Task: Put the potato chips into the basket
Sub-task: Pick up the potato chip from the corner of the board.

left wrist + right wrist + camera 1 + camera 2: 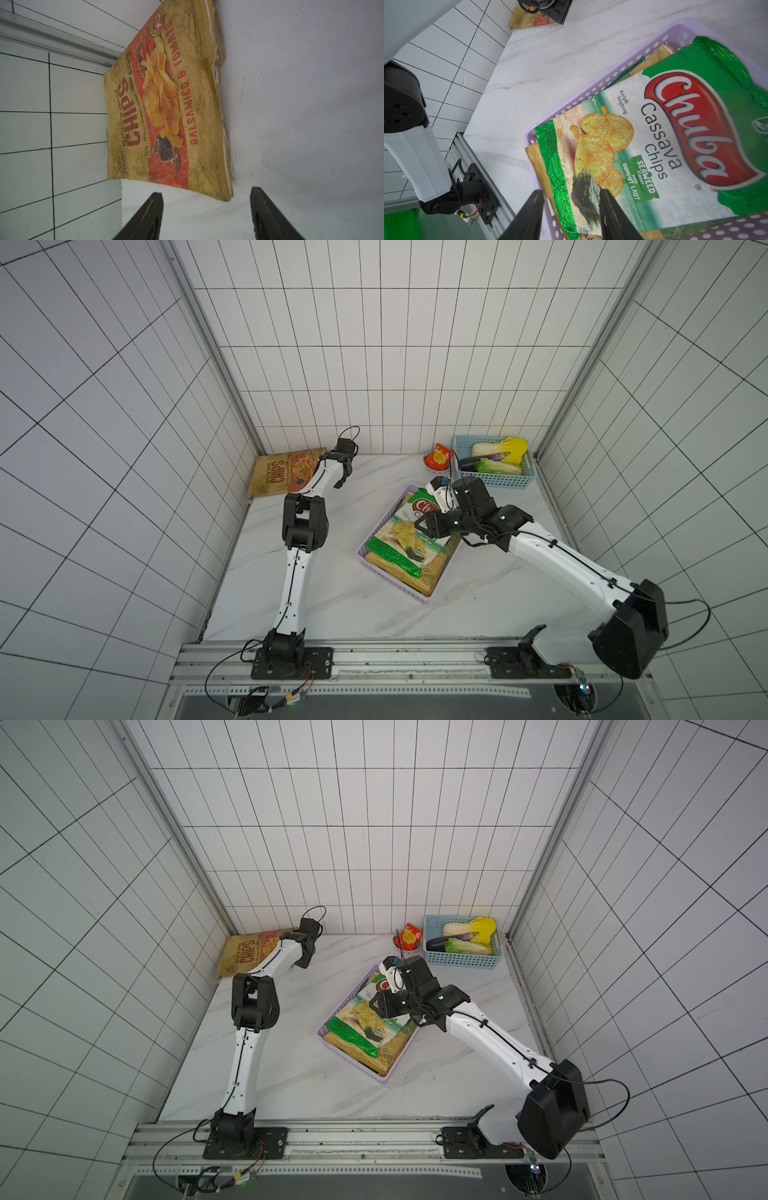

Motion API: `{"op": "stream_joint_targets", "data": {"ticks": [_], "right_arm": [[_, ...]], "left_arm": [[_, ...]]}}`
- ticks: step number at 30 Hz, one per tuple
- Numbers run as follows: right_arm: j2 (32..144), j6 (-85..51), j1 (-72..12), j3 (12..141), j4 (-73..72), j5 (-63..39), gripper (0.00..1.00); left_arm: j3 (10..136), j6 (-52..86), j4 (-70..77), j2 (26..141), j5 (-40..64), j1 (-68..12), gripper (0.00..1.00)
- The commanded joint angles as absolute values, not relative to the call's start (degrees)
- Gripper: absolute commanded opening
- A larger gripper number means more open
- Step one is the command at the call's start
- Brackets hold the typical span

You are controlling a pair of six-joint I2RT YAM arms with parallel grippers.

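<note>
Where the CHIPS bag meets the wall, bare tabletop borders it.

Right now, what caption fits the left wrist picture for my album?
Open left gripper faces a tan CHIPS bag by the tiled wall.

The basket is lilac, its wall dotted with rows of pale holes. The cassava bag is white with glossy green ends, a red logo, yellow chips and a dark green seaweed patch. Under it peeks a tan bag. At the left of both top views, the CHIPS bag is mottled tan with an orange-red band and dark red lettering. The small basket is light blue and the packet red-orange. The table is white marble, grey-veined.
</note>
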State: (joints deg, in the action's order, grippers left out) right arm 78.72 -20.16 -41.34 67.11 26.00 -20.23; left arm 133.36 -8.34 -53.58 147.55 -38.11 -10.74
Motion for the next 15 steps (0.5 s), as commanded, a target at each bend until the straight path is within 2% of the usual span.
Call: {"op": "stream_joint_targets", "data": {"ticks": [1, 15], "right_arm": [[77.67, -20.37, -40.69, 65.39, 24.72, -20.08, 0.47], [75.16, -21.62, -40.53, 63.32, 23.06, -19.42, 0.47]], "left_arm": [[137.83, -10.81, -54.83, 151.26, -40.31, -10.46, 0.65], [140.19, -8.05, -59.47, 156.23, -38.64, -8.07, 0.62]]}}
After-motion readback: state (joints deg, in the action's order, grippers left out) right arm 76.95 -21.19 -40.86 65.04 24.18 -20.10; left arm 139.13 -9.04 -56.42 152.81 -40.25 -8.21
